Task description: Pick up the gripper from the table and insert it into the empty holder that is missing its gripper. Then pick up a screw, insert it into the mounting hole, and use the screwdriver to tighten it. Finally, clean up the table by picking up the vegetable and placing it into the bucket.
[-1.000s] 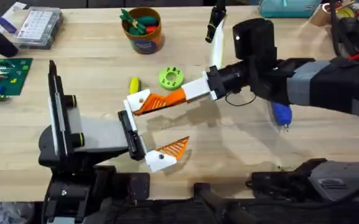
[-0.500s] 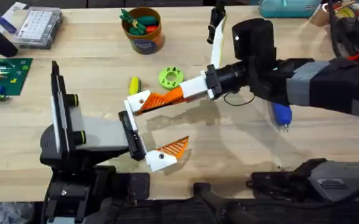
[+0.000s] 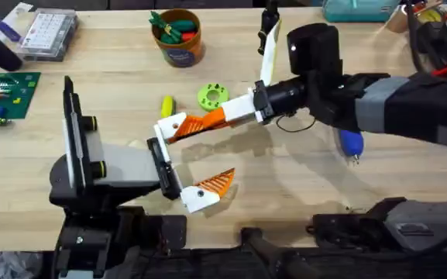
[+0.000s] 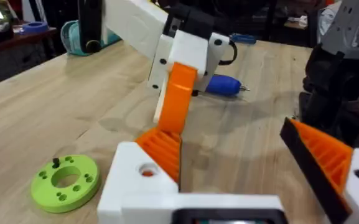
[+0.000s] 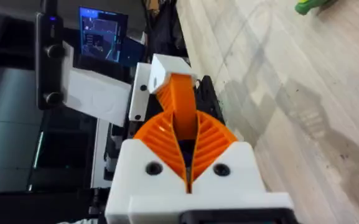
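My right gripper (image 3: 208, 120) reaches across the table (image 3: 300, 186), shut on the gripper (image 3: 175, 126), an orange ribbed finger on a white base block. That base block (image 4: 139, 180) sits against the far end of the black holder (image 3: 161, 163) on the left arm. The left gripper (image 4: 241, 162) stands open, its other orange finger (image 3: 211, 186) at the holder's near end. The yellow-green vegetable (image 3: 166, 105) lies just behind the holder. A small dark screw (image 4: 56, 163) stands on the green disc (image 3: 212, 96). The blue screwdriver (image 3: 350, 142) lies partly under the right arm. The bucket (image 3: 178, 36) stands at the back.
Orange and green toy vegetables fill the bucket. A clear parts box (image 3: 49, 31) and a green circuit board (image 3: 6, 93) lie at the back left. The arm's own black-and-white camera (image 3: 268, 31) stands behind the right wrist. Bare wood lies in front of the right arm.
The right arm has edged slightly left and back. The held gripper stays at the holder's far end. The left arm has hardly moved.
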